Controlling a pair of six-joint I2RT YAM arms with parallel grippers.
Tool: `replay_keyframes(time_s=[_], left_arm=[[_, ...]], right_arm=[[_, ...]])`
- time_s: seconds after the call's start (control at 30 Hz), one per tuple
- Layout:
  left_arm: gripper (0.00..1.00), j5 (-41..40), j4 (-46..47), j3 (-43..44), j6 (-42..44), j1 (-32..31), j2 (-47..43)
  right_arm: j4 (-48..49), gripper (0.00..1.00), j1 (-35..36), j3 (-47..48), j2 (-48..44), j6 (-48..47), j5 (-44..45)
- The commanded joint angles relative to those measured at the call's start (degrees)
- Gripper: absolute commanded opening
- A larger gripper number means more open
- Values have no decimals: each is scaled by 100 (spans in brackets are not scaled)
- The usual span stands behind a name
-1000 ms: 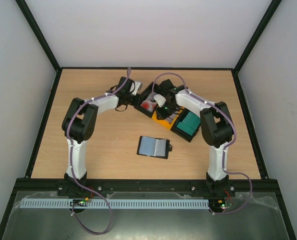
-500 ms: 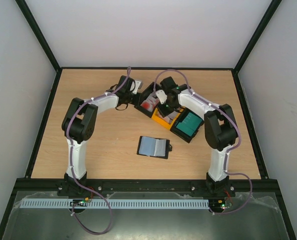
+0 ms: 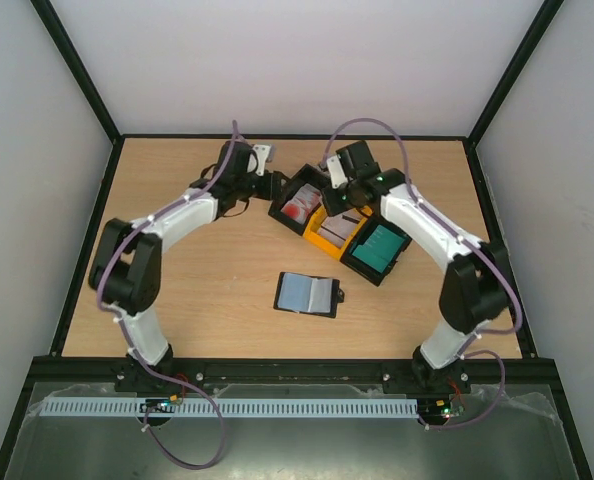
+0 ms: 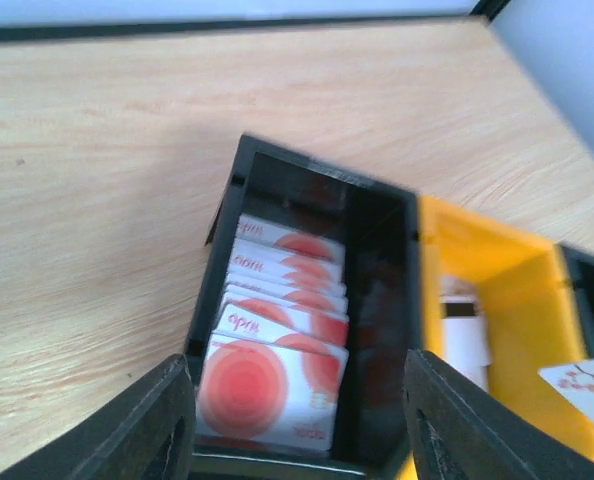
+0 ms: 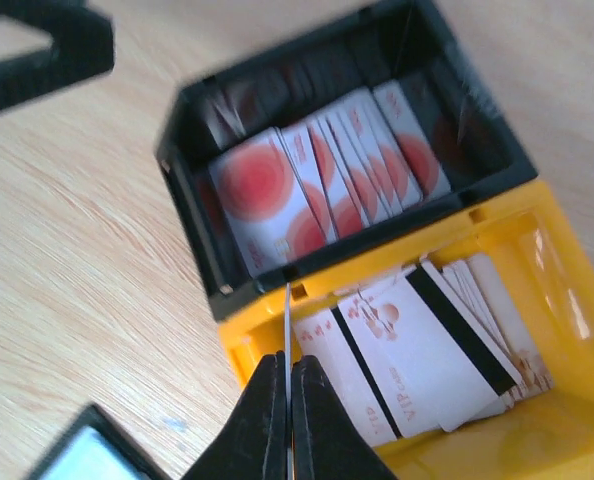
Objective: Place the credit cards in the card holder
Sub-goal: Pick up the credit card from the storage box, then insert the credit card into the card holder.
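Credit cards [image 5: 317, 180], thin glossy white-and-red plastic rectangles, stand filed in a boxy black tray [image 4: 382, 300]; one card [image 5: 288, 310], edge-on, is clamped in the right gripper [image 5: 288, 362]; left gripper [image 4: 297, 368] fingers spread apart.

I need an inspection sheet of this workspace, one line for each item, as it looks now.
Surface: wooden table, no stains seen.
Job's things: card holder open, flat on table; red-blotched cards in black tray; pale cards in yellow tray; teal cards in second black tray.
Clutter: nothing seen.
Grippers: left gripper open, facing the black tray; right gripper shut on a single card above the yellow tray.
Cables: purple cables along both arms.
Surroundings: white walls, black frame.
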Motion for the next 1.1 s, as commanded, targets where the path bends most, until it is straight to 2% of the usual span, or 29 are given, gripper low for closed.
replay_keyframes(time_s=[0.0,0.1,0.23,0.37,0.53,0.67,0.83,1.07], left_arm=[[62,-14,702,-806,-569,-35,-1045],[68,-181,1203,-1591,-830,-126,-1805],[74,-321,1274,-2271,-1185,-252,-2684],[77,-97,1515,-3086,-1707,-499,-3490],[83,301,1487,-3685,-2007,-769,-4197],[88,1036,1696,-3988,-2601,-903,-4344],[88,1530,2490,-4282,-3542,-1190,-4342],[84,1793,3277,-4371,-4264,-1497,-4200]], right_arm=[[960,2,18,-622,-807,1124,-235],[1861,2,26,-1406,-1346,2200,-796],[3325,2,110,-2664,-2268,3350,-1098],[3988,2,131,-3516,-3163,4003,-1133],[4646,2,140,-4442,-3784,4741,-1550],[5580,2,145,-5091,-4193,5430,-1767],[7081,2,212,-5613,-4354,6432,-2111],[7904,2,473,-5842,-4173,6918,-2252]])
